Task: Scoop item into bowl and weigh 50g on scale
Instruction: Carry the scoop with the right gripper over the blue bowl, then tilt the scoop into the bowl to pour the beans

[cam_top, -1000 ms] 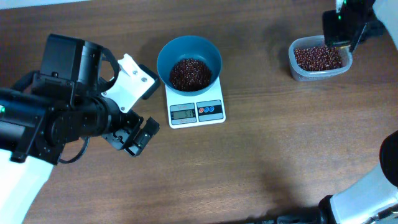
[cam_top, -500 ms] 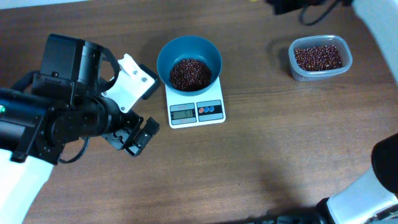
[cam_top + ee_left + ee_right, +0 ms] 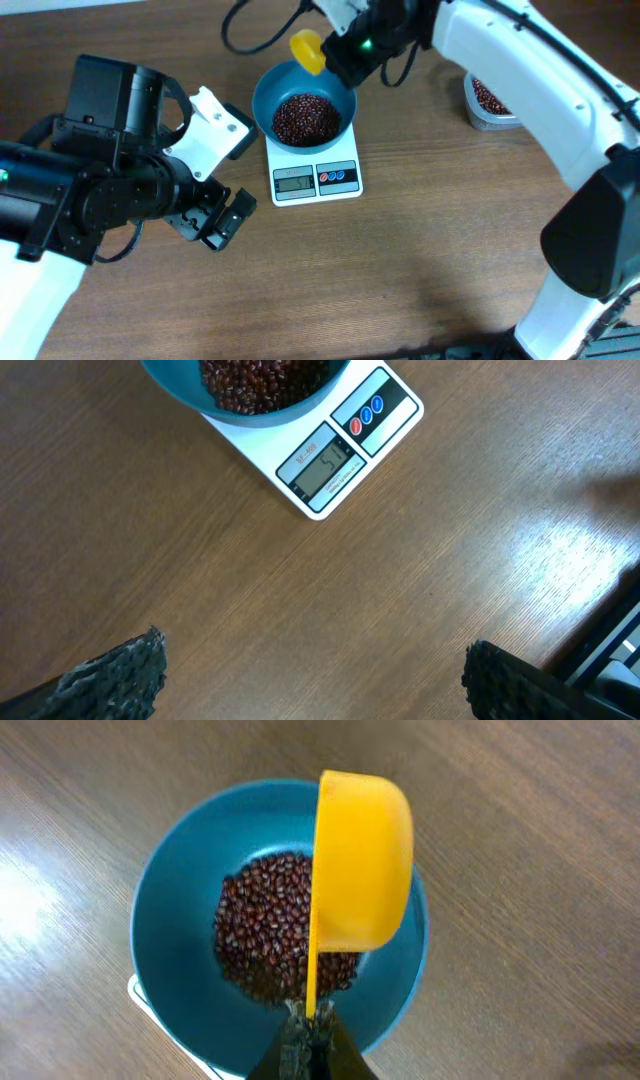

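The right hand [image 3: 308, 1038], clenched on the thin handle of a yellow scoop [image 3: 360, 860], holds it tipped on edge over the teal bowl [image 3: 262, 100], upper centre of the overhead frame. The beans [image 3: 305, 118] lie heaped in the bowl, which sits on the white scale [image 3: 316, 180]. The left hand [image 3: 215, 220], released with jaws wide, hangs over the desk [image 3: 420, 260] at centre left.

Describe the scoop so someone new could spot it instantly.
Find the white scale near the middle of the table; a teal bowl of dark beans sits on it. Above the bowl, the right gripper holds the scoop by its thin handle. It is the only bright yellow thing, much smaller than the bowl.
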You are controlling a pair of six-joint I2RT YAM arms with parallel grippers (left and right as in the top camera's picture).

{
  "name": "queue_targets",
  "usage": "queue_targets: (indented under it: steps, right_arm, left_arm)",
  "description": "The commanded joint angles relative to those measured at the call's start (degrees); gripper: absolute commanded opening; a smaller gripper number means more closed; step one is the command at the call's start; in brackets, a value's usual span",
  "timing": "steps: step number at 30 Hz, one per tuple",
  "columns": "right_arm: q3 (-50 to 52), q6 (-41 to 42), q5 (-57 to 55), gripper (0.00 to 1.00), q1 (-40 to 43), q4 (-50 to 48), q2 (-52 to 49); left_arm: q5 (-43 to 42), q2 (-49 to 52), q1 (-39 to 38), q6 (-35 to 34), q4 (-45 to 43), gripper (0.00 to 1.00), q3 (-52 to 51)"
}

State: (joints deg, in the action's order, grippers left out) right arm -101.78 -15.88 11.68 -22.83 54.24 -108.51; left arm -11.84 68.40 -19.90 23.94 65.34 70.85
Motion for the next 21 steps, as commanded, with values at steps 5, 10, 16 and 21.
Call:
queue_targets:
  steps: [5, 10, 16, 21]
  right_arm:
    - [0.31, -1.95, -7.48, 0.04, -3.45, 0.61, -4.28]
    - [0.31, -3.5, -7.96, 0.04, -4.83, 0.94, -6.32]
    - [0.33, -3.87, -13.88, 0.04, -6.58, 1.49, -7.34]
    - [0.33, -3.85, -13.9, 0.04, -6.8, 1.49, -9.03]
  left_arm:
    - [-0.61, -0.28, 0.2, -0.74, -0.09, 0.99, 0.76]
    - [-0.61, -0.28, 0.2, -0.74, -0.09, 0.99, 0.76]
    - [-0.61, -0.28, 0.2, -0.74, -0.07, 0.99, 0.76]
    - [-0.61, -0.28, 0.2, -0.74, -0.09, 0.99, 0.76]
